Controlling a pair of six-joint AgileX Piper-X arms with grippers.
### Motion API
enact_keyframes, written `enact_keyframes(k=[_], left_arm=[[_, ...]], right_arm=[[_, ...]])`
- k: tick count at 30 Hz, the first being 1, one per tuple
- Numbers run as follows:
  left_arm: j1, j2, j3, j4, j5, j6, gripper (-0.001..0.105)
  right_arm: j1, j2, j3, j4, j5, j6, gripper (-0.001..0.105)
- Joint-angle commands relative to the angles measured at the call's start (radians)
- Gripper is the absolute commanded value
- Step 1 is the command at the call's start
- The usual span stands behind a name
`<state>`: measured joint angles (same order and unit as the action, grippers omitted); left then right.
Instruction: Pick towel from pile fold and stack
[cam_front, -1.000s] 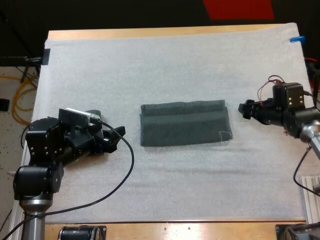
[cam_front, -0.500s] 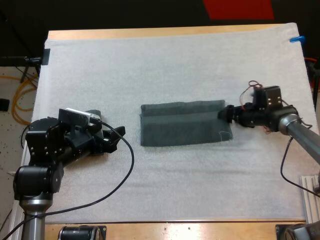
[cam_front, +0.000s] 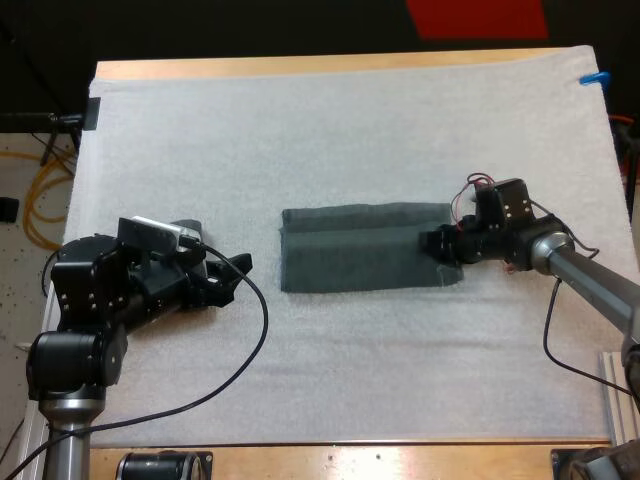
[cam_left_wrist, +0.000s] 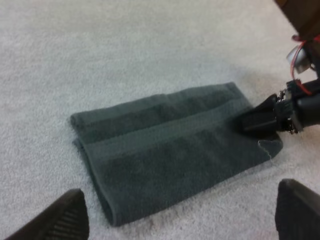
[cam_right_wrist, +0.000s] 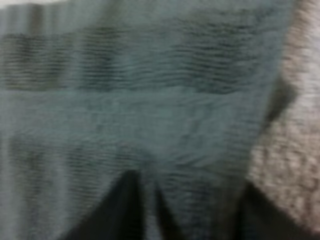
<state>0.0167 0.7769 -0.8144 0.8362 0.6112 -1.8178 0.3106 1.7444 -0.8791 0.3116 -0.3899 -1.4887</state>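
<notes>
On the left of the white mat (cam_front: 330, 130), the left pincer (cam_front: 228, 278) hangs high, pointing toward the middle and well apart from the cloth. In the left wrist view its two black fingers (cam_left_wrist: 60, 220) stand wide apart with nothing between them but bare mat and the near edge of the cloth farther off, so this pincer is spread and clear.

At the mat's middle lies the towel (cam_front: 360, 250), dark grey-green, folded into a flat rectangle with its long side running left to right. A stepped band of layers shows along its far side, and a pale loose thread (cam_left_wrist: 267, 146) curls at its near right corner.

The right pincer (cam_front: 432, 245) is at the towel's right end, its tip over the cloth just inside the edge. In the right wrist view its fingers (cam_right_wrist: 117, 207) stand apart with flat towel between them – partly closed. The wooden table (cam_front: 300, 66) shows beyond the mat's far edge.
</notes>
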Motion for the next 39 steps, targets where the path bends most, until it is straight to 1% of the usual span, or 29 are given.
enact_keyframes(k=[1, 3, 4, 6, 7, 9, 10, 11, 12, 14, 15, 17, 19, 22, 24, 25, 27, 28, 30, 33, 34, 36, 39], left_arm=[[-0.002, -0.002, -0.006, 0.004, 0.012, 0.006, 0.074], [-0.002, -0.002, -0.006, 0.005, 0.014, 0.004, 0.074], [-0.002, -0.002, -0.006, 0.007, 0.014, 0.004, 0.074], [-0.002, -0.002, -0.006, 0.007, 0.014, 0.004, 0.074], [-0.002, -0.002, -0.006, 0.007, 0.014, 0.004, 0.074], [-0.002, -0.002, -0.006, 0.007, 0.014, 0.004, 0.074], [-0.002, -0.002, -0.006, 0.007, 0.014, 0.004, 0.074], [-0.002, -0.002, -0.006, 0.007, 0.014, 0.004, 0.074], [-0.002, -0.002, -0.006, 0.007, 0.014, 0.004, 0.074], [-0.002, -0.002, -0.006, 0.007, 0.014, 0.004, 0.074], [-0.002, -0.002, -0.006, 0.007, 0.014, 0.004, 0.074], [-0.002, -0.002, -0.006, 0.007, 0.014, 0.004, 0.074], [-0.002, -0.002, -0.006, 0.007, 0.014, 0.004, 0.074], [-0.002, -0.002, -0.006, 0.007, 0.014, 0.004, 0.074], [-0.002, -0.002, -0.006, 0.007, 0.014, 0.004, 0.074], [-0.002, -0.002, -0.006, 0.007, 0.014, 0.004, 0.074], [-0.002, -0.002, -0.006, 0.007, 0.014, 0.004, 0.074], [-0.002, -0.002, -0.006, 0.007, 0.014, 0.004, 0.074], [-0.002, -0.002, -0.006, 0.007, 0.014, 0.004, 0.074], [-0.002, -0.002, -0.006, 0.007, 0.02, 0.002, 0.074], [-0.002, -0.002, -0.006, 0.007, 0.022, 0.001, 0.074], [-0.002, -0.002, -0.006, 0.007, 0.029, 0.001, 0.074], [-0.002, -0.002, -0.006, 0.007, 0.037, 0.001, 0.074]], right_arm=[[0.003, -0.002, 0.007, 0.04, 0.012, 0.0, 0.001], [0.003, -0.027, 0.007, 0.073, 0.104, -0.024, 0.001], [0.003, -0.046, 0.007, 0.096, 0.167, -0.048, 0.001], [0.003, -0.096, 0.007, 0.157, 0.32, -0.123, 0.001], [0.003, -0.111, 0.007, 0.177, 0.37, -0.152, 0.001], [0.003, -0.169, 0.007, 0.239, 0.576, -0.284, 0.001], [0.003, -0.183, 0.007, 0.249, 0.622, -0.311, 0.001], [0.003, -0.207, 0.007, 0.263, 0.738, -0.378, 0.001], [0.003, -0.224, 0.007, 0.266, 0.827, -0.428, 0.001], [0.003, -0.248, 0.007, 0.262, 0.933, -0.479, 0.001], [0.003, -0.264, 0.007, 0.263, 0.95, -0.495, 0.001], [0.006, -0.285, 0.007, 0.27, 0.94, -0.491, 0.001], [0.022, -0.294, 0.007, 0.27, 0.908, -0.461, 0.001], [0.067, -0.295, 0.007, 0.27, 0.781, -0.352, 0.001], [0.109, -0.295, 0.007, 0.263, 0.642, -0.25, 0.001], [0.123, -0.294, 0.007, 0.258, 0.615, -0.215, 0.001], [0.167, -0.283, 0.007, 0.218, 0.497, -0.098, 0.001], [0.175, -0.279, 0.007, 0.203, 0.467, -0.077, 0.001], [0.206, -0.254, 0.007, 0.148, 0.374, 0.004, 0.001], [0.228, -0.217, 0.007, 0.072, 0.293, 0.095, 0.001], [0.23, -0.209, 0.007, 0.06, 0.284, 0.11, 0.001], [0.229, -0.181, 0.007, 0.012, 0.252, 0.191, 0.001], [0.229, -0.154, 0.007, -0.01, 0.246, 0.225, 0.001]])
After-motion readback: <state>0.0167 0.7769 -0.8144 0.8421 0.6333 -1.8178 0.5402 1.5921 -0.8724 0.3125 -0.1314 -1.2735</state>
